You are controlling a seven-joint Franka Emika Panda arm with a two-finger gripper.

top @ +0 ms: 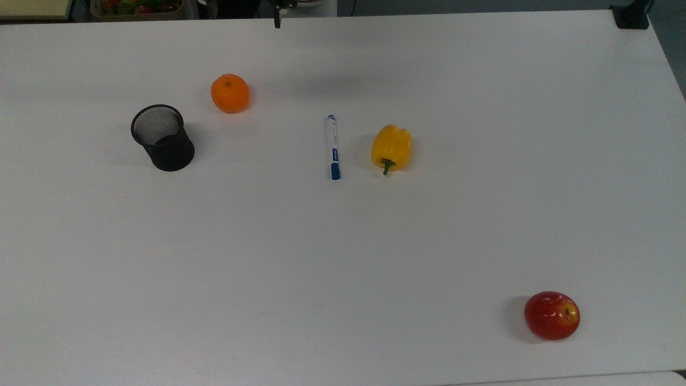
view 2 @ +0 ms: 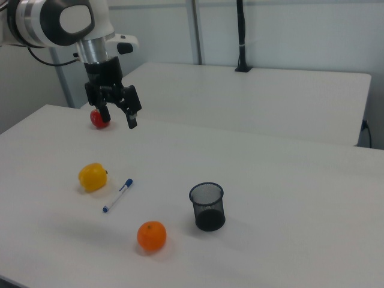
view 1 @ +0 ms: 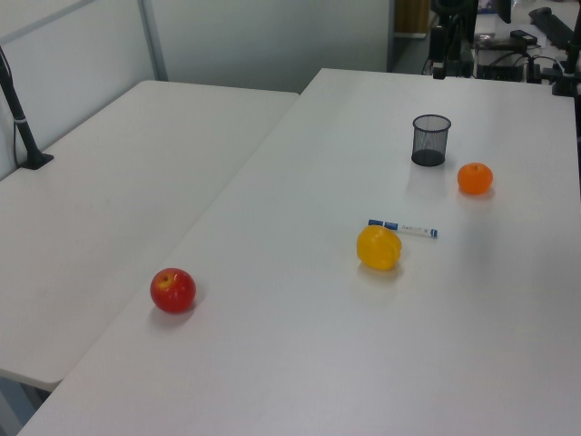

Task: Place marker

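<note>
Near the centre of the top view, slightly above the middle, the marker (top: 333, 147) lies flat on the white table (top: 343, 257), its blue cap pointing toward the bottom of the frame. Just to its right in the top view sits the yellow pepper (top: 392, 148), close but not touching. Toward the upper left of that frame stand the black mesh cup (top: 162, 137) and the orange (top: 230, 93); the red apple (top: 552, 315) is far off at the lower right.

Up in the upper left of the right view, the gripper (view 2: 118, 115) hangs well above the table with its fingers spread wide and nothing between them. It is well apart from the marker (view 2: 117, 195), which lies lower in the frame.

The main risk, as I judge it, is the pepper's nearness: if the fingers come down straddling the marker across its width, the one on the pepper's side may clip the pepper and shove it, or nudge the marker askew. A slim round barrel lying flat can also roll away as the fingers close, or be pinched off-centre and tip once lifted. If the mesh cup is the intended place, its narrow mouth leaves little margin, and a tilted marker could catch the rim and knock the light cup over.
</note>
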